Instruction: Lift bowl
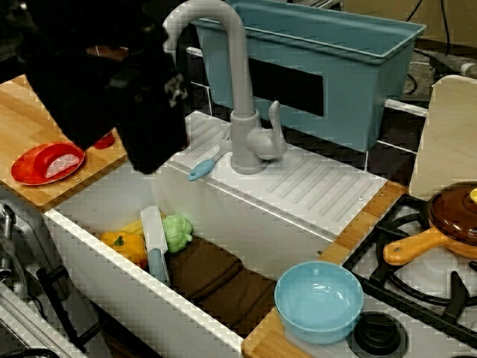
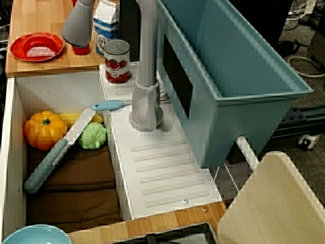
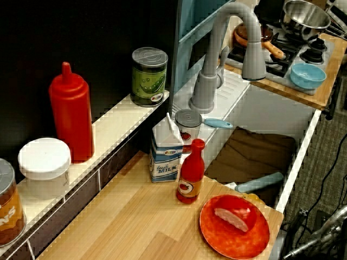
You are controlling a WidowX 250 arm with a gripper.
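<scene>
— Starting big: blue-grey tub (image 1: 313,67) across the back, white sink (image 1: 216,212) below it, grey faucet (image 1: 237,97) between. Anything of the arm?

— Only a dark blurred bulk (image 1: 104,82) at the upper left of the front view, hanging over the sink's far corner. Probably the arm, too close to the lens to read. Gripper lost somewhere in that blur; cannot tell whether spread or pressed together. Absent from the other two views.

— And the bowl (image 1: 319,300)?

— Light blue, upright, empty. Resting on the edge of the stove's metal top, next to the narrow wooden strip of worktop (image 1: 257,344), just beside a burner knob and near the brown pan (image 1: 447,224). Well apart from the dark bulk, with the whole basin in between. Touched by nothing.

— So which step?

— By the look of it, the very start: approach not yet made, no grasp, bowl not yet lifted.

— Next move, then?

— Likely a long reach across the sink, clear of the faucet, then down over the rim with the gripper wide. Worth pinching one wall rather than spanning the whole bowl. Glossy plastic, so probably slippery; needs a firm, deep bite before rising straight up.
</scene>
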